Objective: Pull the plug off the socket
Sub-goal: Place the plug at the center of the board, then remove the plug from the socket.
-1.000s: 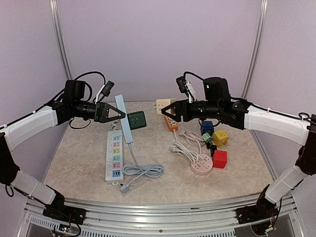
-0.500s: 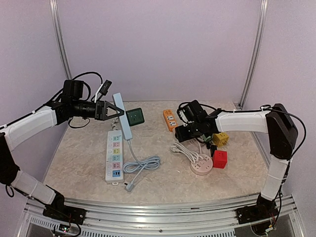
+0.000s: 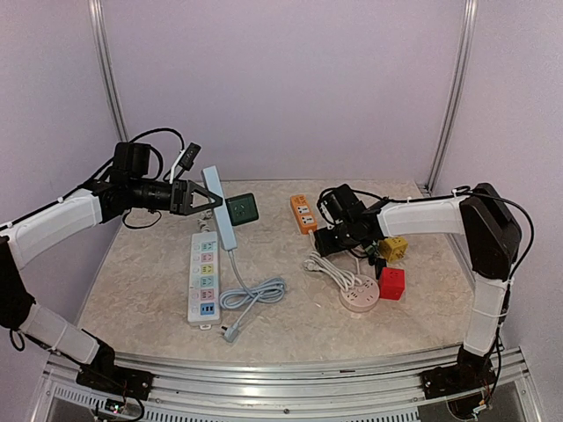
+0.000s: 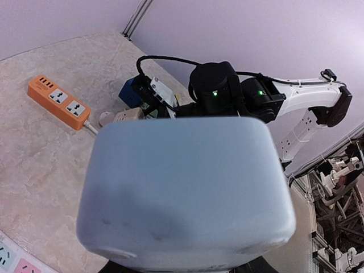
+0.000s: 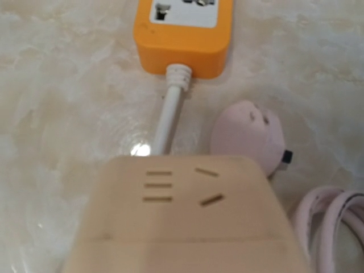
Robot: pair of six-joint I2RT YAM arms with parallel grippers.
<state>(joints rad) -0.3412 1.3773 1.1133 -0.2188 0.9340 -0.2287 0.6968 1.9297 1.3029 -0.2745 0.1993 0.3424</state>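
- L tool [image 3: 208, 199] is clamped on light-blue strip [image 3: 222, 214], raised off bench [image 3: 141, 281]. Strip hangs tilted under the tool, prob. so its cord [image 3: 239, 280] trails clear.
- Cord drops from L tool and loops on bench. End plug [image 3: 230, 332] lies loose well below the tool, near the end of white strip [image 3: 203, 274], and isn't seated in any socket I can see.
- R tool [image 3: 332, 236] sits low at bench. Its fingers aren't in the wrist view, but beige socket block [image 5: 187, 227] fills the spot between them, so I judge it pinched there, prob. to steady the socket side.
- Block faces up toward the wrist cam, slots empty.
- Just ahead of R tool, pink plug [image 5: 247, 136] lies loose on bench by the block's far edge; can't tell if they touch.
- Orange strip [image 5: 182, 34] is farther ahead, its lead running back toward R tool.
- Judgement: no plug looks plugged in right now, and which plug/socket pair the task means is unclear.
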